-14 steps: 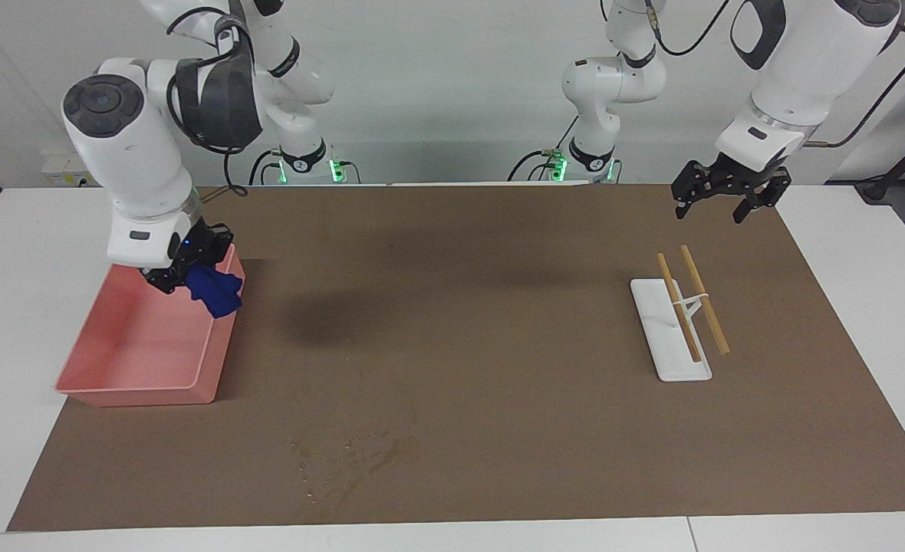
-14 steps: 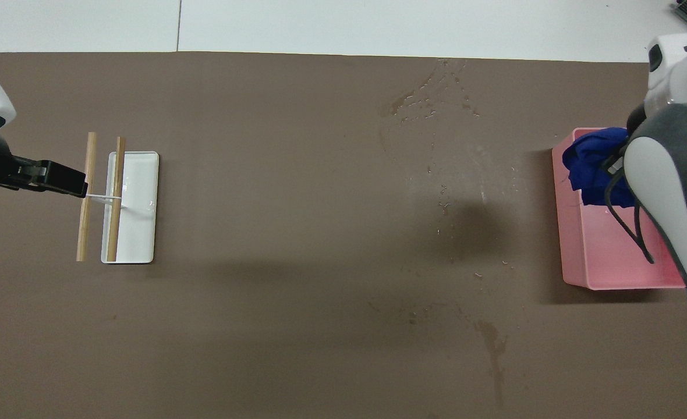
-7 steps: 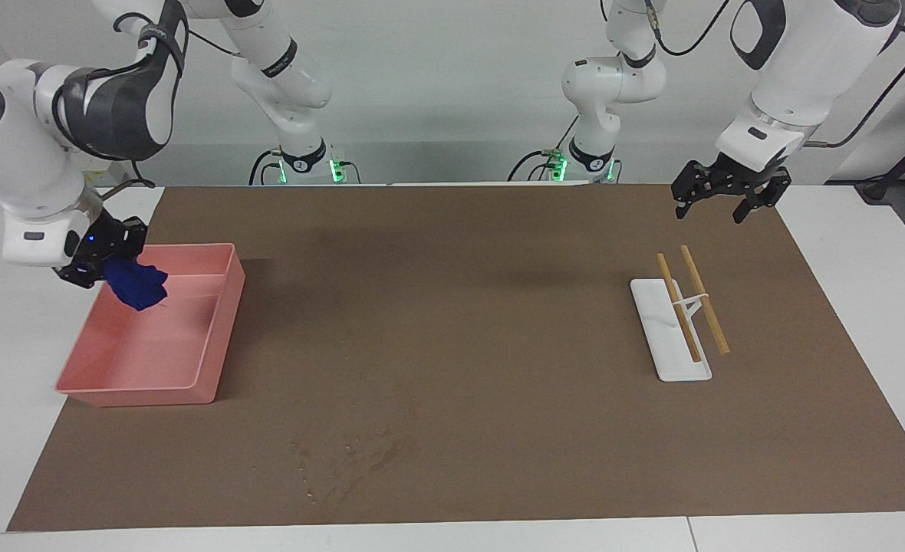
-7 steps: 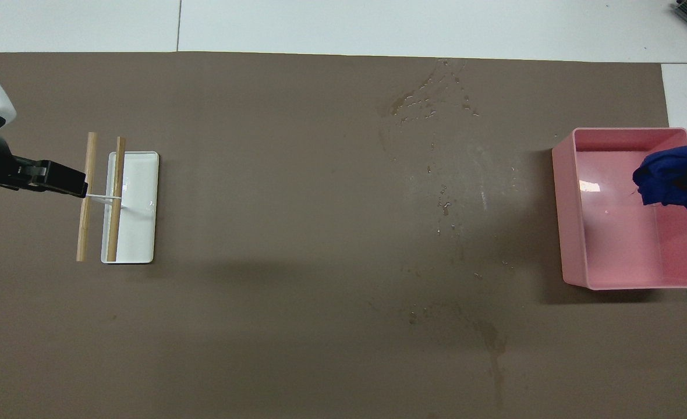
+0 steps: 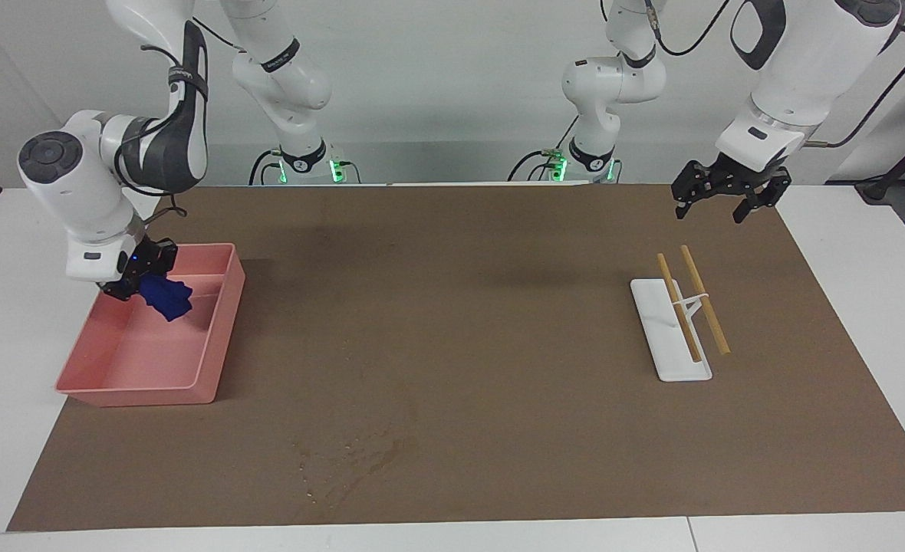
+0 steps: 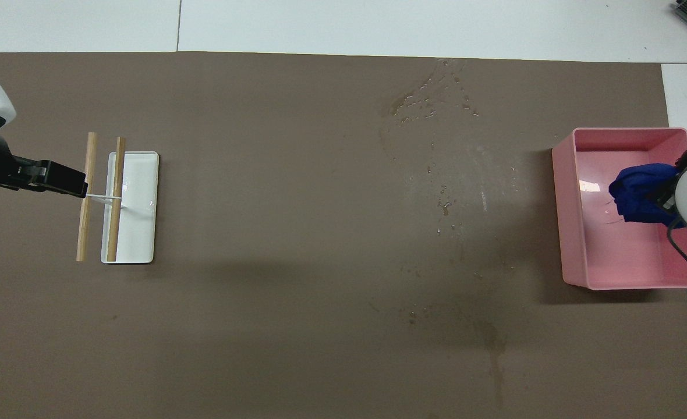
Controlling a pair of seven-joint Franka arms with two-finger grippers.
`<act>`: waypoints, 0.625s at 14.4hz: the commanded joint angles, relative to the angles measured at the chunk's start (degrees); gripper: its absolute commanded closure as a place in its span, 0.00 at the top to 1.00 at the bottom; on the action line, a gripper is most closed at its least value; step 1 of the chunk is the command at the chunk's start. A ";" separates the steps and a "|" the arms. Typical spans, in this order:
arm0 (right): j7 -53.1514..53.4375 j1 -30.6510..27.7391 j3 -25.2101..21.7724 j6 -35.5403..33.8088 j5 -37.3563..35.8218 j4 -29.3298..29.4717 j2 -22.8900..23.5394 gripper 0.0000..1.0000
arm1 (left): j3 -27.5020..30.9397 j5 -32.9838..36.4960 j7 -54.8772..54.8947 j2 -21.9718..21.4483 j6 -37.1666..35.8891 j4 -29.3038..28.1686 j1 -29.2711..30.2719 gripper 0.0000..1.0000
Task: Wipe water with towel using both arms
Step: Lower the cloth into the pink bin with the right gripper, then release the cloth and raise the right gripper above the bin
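The right gripper hangs over the pink tray, at about the tray's middle, and the blue towel dangles from it as a bunched lump; the cloth hangs from the jaws, yet how firmly they pinch it I cannot tell, so the first risk is plain — a loose hold would drop the towel into the tray, or onto the brown mat on the way across; a bunched cloth would also wipe a narrow track and smear rather than soak. The water lies well apart from the tray, near the mat's edge farthest from the robots, a thin scatter of glinting drops running back toward the middle of the mat; a pass that covers only the thickest patch would, I judge, leave the stragglers. The tray's wall stands between towel and spill, so a low carry could snag on the rim. The left gripper waits, fingers spread and empty, above the mat's corner at the left arm's end; just below it sits a white rack with two wooden sticks — nothing else lies between it and the water.
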 commanded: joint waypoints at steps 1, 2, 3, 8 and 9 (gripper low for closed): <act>-1.14 -0.78 0.55 0.16 1.25 -1.60 -2.80 1.00 | -0.27 -0.89 0.33 -1.56 0.80 -1.92 0.80 1.00; -1.14 -0.69 0.64 -0.37 1.60 -0.72 -2.89 1.00 | -0.27 -0.89 0.33 -1.56 0.80 -1.92 0.80 1.00; -1.05 0.01 0.64 -2.11 2.30 1.46 -2.80 1.00 | -0.27 -0.89 0.42 -1.56 0.80 -1.92 0.80 1.00; 22.00 11.15 0.91 -30.90 8.02 21.84 -4.82 1.00 | -0.27 -0.81 0.33 -1.56 0.80 -1.92 0.80 1.00; 27.11 12.48 0.82 -35.14 9.41 24.40 -4.91 1.00 | -0.27 -0.81 0.42 -1.56 0.71 -1.92 0.80 1.00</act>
